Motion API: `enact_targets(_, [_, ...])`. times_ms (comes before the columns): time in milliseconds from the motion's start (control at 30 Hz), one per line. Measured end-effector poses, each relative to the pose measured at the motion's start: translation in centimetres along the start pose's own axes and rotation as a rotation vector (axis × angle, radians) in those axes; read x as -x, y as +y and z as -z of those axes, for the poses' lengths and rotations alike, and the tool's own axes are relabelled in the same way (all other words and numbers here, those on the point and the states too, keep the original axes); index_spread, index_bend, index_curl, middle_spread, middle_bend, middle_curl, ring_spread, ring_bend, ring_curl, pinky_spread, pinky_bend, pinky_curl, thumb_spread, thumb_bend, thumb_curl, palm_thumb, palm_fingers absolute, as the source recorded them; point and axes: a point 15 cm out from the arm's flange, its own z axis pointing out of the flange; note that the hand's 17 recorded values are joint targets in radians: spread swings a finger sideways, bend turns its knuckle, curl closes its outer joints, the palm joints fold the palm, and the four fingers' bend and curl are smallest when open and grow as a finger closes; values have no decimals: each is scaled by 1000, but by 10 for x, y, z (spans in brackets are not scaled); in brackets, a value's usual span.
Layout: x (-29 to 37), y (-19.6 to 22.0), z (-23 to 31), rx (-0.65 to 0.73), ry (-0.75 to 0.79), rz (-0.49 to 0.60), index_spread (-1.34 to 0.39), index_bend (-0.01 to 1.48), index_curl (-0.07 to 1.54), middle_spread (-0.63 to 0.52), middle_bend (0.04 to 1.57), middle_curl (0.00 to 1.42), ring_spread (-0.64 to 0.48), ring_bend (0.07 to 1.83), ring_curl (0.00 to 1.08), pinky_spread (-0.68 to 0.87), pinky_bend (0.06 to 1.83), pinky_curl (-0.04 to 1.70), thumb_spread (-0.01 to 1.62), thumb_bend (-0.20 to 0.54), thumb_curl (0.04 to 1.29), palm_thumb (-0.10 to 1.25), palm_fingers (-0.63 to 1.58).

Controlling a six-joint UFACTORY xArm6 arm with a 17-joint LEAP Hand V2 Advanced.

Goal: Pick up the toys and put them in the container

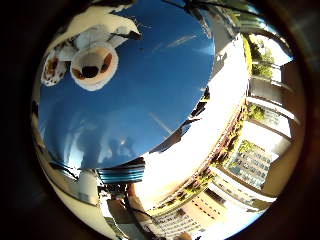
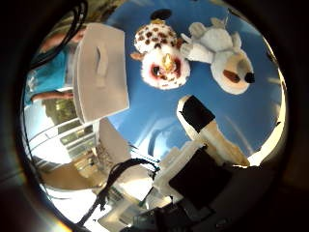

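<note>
Overhead, my hand hovers open; both toys lie untouched: owl, dog at its three o'clock. Next, descend.

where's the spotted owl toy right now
In the thumb side palm view, the spotted owl toy lies on the blue table, between the white container and the white dog toy.

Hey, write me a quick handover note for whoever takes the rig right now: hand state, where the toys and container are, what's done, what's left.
Hand: open, holding nothing, above the blue table.
Toys: the spotted owl toy and the white dog toy lie side by side on the table, touching or nearly so.
Container: white, on the table beside the owl toy; its inside is not visible.
Done: no toy picked up yet.
Left: grasp each toy and place it in the container.
</note>
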Motion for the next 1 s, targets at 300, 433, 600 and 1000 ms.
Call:
enact_targets(300, [7,-24,-51,29,-2,-38,-58,168,268,13,202,351,291,525,307,471,811,101,1170,-28,370,545,304])
enact_targets(433, [18,-27,-58,45,2,-20,-83,141,248,-33,288,382,256,677,334,469,880,91,1157,-23,372,558,620])
enact_targets(600, [22,-29,-54,45,40,13,-242,121,192,-120,690,576,142,1087,512,412,970,107,1130,0,401,683,888])
enact_targets(1000, [6,16,-22,124,31,1,-639,410,97,-217,1051,887,-43,1325,701,246,1542,287,1067,38,591,984,1055])
